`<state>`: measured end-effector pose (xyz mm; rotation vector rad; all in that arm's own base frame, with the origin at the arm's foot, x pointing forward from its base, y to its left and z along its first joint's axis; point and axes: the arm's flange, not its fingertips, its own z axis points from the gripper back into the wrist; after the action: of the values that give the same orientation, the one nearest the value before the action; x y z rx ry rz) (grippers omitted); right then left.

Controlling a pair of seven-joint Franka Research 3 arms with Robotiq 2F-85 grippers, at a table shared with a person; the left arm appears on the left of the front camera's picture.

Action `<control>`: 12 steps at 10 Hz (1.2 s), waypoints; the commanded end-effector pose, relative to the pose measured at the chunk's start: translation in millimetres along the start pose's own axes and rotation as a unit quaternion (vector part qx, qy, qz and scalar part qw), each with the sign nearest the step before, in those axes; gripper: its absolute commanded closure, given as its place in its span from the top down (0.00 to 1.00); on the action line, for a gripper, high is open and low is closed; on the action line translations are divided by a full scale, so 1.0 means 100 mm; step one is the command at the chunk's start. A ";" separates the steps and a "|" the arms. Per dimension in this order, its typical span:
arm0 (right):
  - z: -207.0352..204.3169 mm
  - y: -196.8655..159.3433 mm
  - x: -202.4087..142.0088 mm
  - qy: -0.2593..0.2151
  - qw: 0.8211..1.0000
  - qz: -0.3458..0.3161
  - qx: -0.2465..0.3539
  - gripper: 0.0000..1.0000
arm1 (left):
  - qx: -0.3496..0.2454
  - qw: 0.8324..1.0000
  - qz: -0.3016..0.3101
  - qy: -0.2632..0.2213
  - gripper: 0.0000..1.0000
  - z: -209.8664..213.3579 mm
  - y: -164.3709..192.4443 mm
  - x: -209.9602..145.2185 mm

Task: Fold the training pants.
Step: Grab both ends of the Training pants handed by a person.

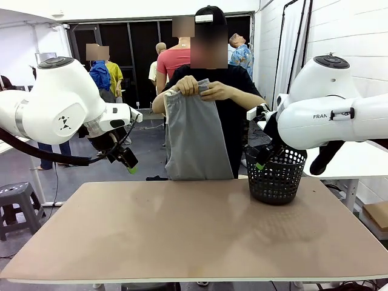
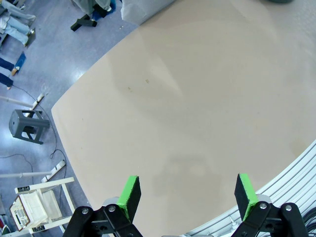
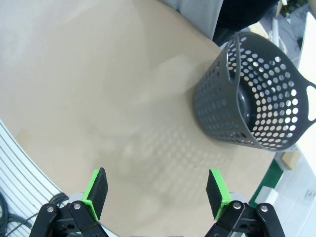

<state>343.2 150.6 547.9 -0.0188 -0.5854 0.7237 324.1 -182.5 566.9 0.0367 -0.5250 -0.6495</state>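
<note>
- Between the green pads (image 2: pixel 129 195) of your left gripper (image 2: pixel 187 190) you see bare tabletop: the jaws are spread wide and grasp nothing, raised above the beige wooden table (image 1: pixel 182 236), probably on standby.
- At your right gripper (image 3: pixel 157 190), the jaws are likewise released and empty, hovering near the black perforated plastic basket (image 3: pixel 256 108).
- Across the table, the light grey jersey training pants (image 1: pixel 195 142) hang from the person's two hands (image 1: pixel 189 86), off the surface, likely about to be laid flat for you.
- You have two grippers, one pair of pants, one basket and one table.

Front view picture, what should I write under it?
A person holds up grey training pants behind the table with a black mesh basket, left gripper and right gripper hovering.
</note>
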 end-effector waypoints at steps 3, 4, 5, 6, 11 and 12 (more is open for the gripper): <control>-0.02 0.00 0.01 -0.003 1.000 0.001 0.001 1.00 | 0.000 1.000 -0.001 -0.003 1.00 0.00 0.01 0.00; -0.02 0.00 0.01 -0.003 1.000 0.001 0.001 1.00 | 0.000 1.000 -0.001 -0.003 1.00 0.00 0.01 0.00; -0.02 0.00 0.01 -0.003 1.000 0.001 0.001 1.00 | 0.000 1.000 -0.001 -0.003 1.00 0.00 0.01 0.00; -0.02 0.00 0.01 -0.003 1.000 0.001 0.001 1.00 | 0.000 1.000 -0.001 -0.003 1.00 0.00 0.01 0.00; -0.02 0.00 0.01 -0.003 1.000 0.001 0.001 1.00 | 0.000 1.000 -0.001 -0.003 1.00 0.00 0.01 0.00; -0.02 0.00 0.01 -0.003 1.000 0.001 0.001 1.00 | 0.000 1.000 -0.001 -0.003 1.00 0.00 0.01 0.00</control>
<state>343.2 150.6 548.0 -0.0188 -0.5854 0.7237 324.0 -182.5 566.9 0.0367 -0.5250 -0.6495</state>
